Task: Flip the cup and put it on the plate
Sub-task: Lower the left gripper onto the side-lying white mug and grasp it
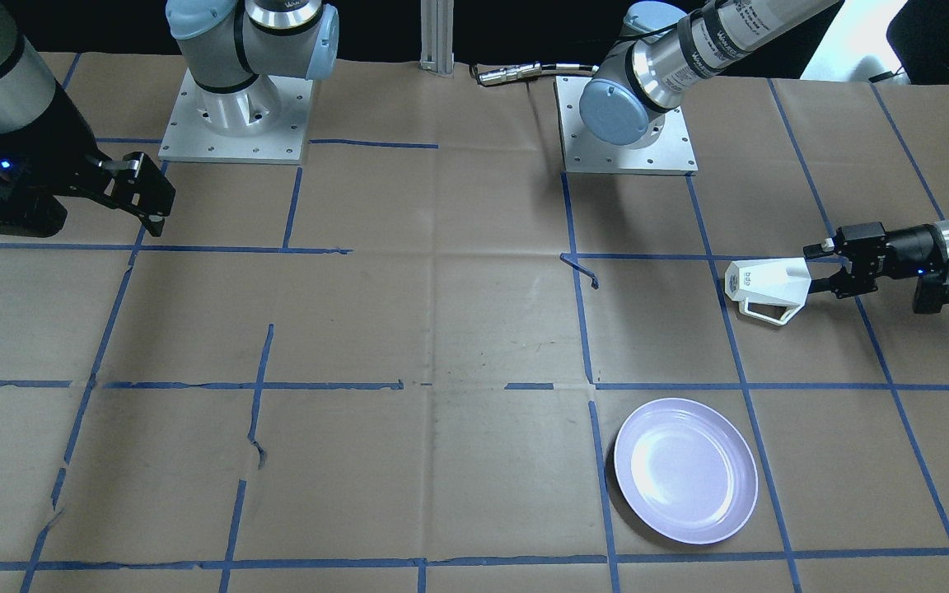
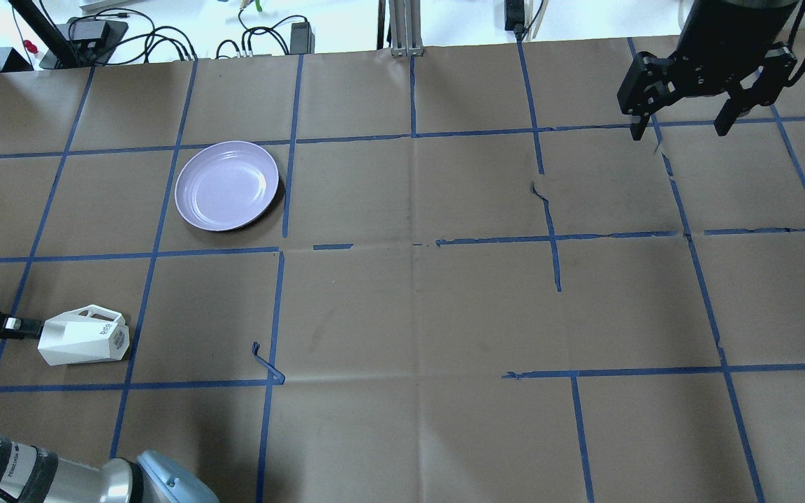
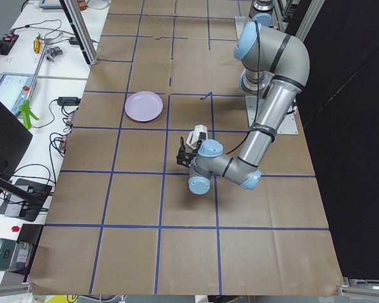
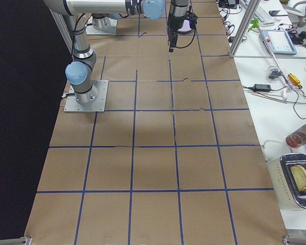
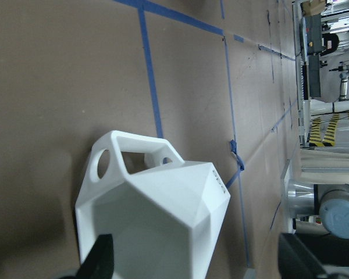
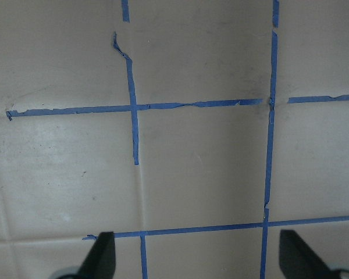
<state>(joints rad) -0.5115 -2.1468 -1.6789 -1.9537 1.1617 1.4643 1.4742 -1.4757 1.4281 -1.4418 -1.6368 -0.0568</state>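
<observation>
Brown paper gridded with blue tape covers your table (image 2: 409, 300). At the near left you'll see the left gripper (image 1: 822, 267), jaws spread wide at the mouth of the cup (image 2: 84, 339), which lies on its side. Farther out sits the plate (image 2: 227, 185), well apart. At the far right, the right gripper (image 2: 678, 131) hangs, jaws released.
</observation>
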